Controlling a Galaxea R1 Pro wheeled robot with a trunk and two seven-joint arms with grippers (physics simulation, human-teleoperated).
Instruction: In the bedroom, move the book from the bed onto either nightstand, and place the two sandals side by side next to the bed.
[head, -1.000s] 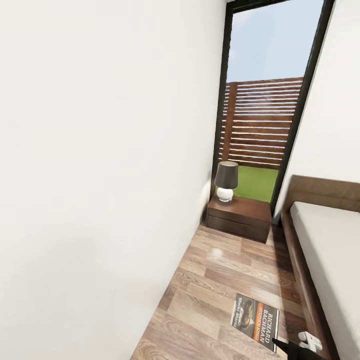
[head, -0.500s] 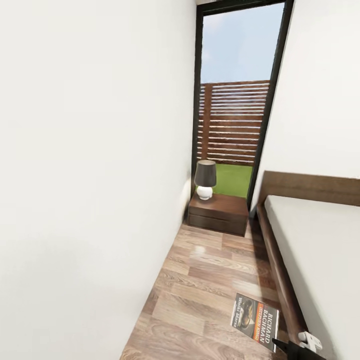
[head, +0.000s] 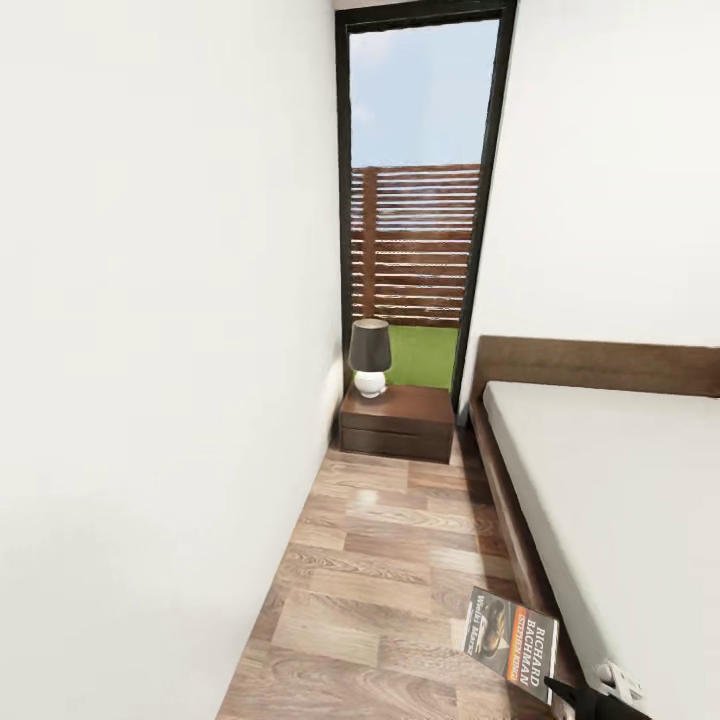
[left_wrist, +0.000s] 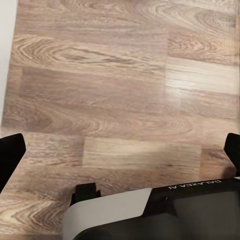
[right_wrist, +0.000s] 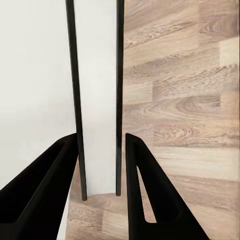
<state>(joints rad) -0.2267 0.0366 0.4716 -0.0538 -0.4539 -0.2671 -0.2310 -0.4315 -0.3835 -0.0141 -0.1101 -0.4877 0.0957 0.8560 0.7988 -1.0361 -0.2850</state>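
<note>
The right black 2-fingered claw (right_wrist: 102, 165) is clamped on the thick white-edged hardcover book (right_wrist: 98, 100); the left black claw (left_wrist: 120, 155) has its fingers spread wide apart.

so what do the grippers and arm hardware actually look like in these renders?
Right gripper: two flat matte-black fingers, broad at the base and tapering to the tips. Left gripper: black fingertips at both frame edges, behind them a light-grey rounded housing and a dark panel with white "GALAXEA AI" lettering. In the head view, black hardware with a white fitting. No cables visible.

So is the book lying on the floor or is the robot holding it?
Held: the right gripper's fingers clamp the book edge-on, above the floor.
</note>
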